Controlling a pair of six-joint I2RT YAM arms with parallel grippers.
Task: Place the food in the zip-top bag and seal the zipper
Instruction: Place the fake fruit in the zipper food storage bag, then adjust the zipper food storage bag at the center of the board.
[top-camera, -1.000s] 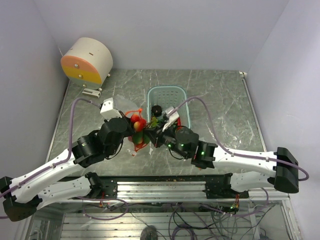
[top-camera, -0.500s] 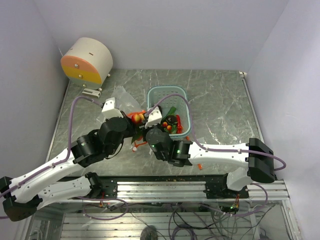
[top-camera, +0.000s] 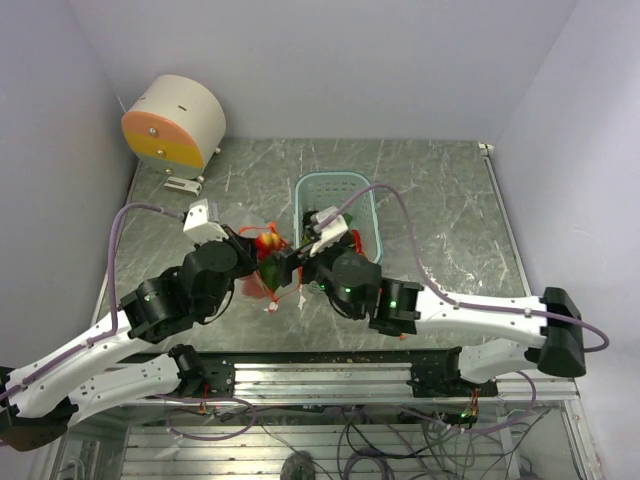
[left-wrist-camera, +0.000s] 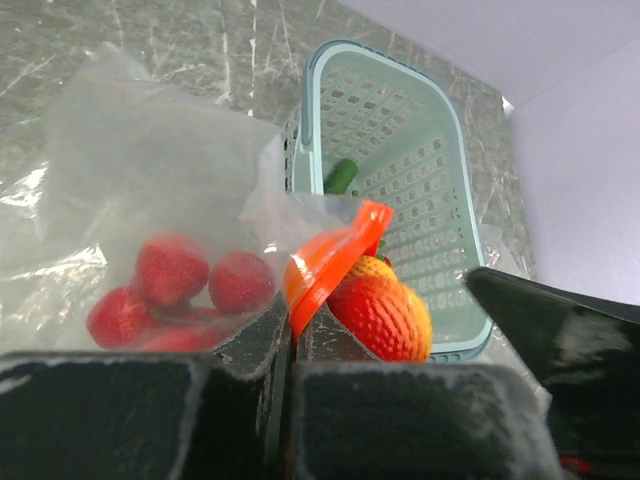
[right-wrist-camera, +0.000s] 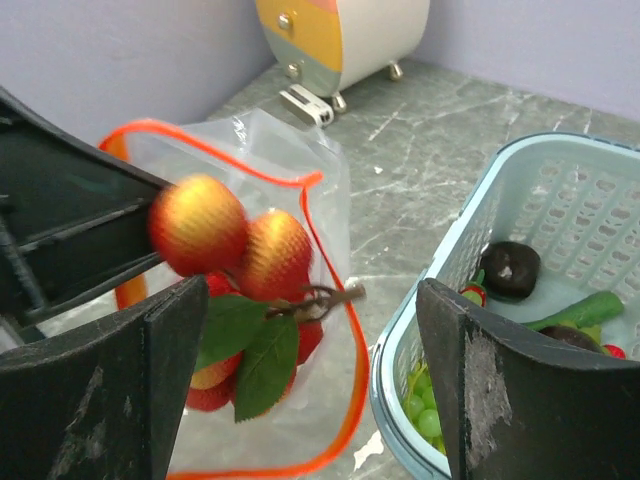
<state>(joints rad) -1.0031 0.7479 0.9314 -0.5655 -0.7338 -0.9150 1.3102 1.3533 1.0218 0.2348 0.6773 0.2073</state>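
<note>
The zip-top bag (left-wrist-camera: 150, 190) hangs above the marble table, its mouth held open. My left gripper (left-wrist-camera: 295, 325) is shut on the orange-red zipper (left-wrist-camera: 335, 262) at the mouth's edge. Red strawberry-like food (left-wrist-camera: 170, 272) sits inside the bag. My right gripper (right-wrist-camera: 310, 300) is open just above the bag mouth (right-wrist-camera: 330, 300). A blurred cluster of red-yellow fruits with green leaves (right-wrist-camera: 245, 250) hangs loose between its fingers (right-wrist-camera: 110, 390), half inside the bag. From above, both grippers meet at the bag (top-camera: 265, 280), the left gripper (top-camera: 250, 272) facing the right gripper (top-camera: 298, 263).
The light-blue mesh basket (top-camera: 335, 185) stands right of the bag and holds green grapes (right-wrist-camera: 425, 410), a dark round piece (right-wrist-camera: 510, 268) and a green vegetable (right-wrist-camera: 590, 310). A round white, orange and yellow object (top-camera: 175, 120) sits at the back left.
My right gripper has opened, and the red-yellow fruit cluster has come free of it over the bag mouth. The left gripper stays shut on the zipper and has shifted slightly left.
</note>
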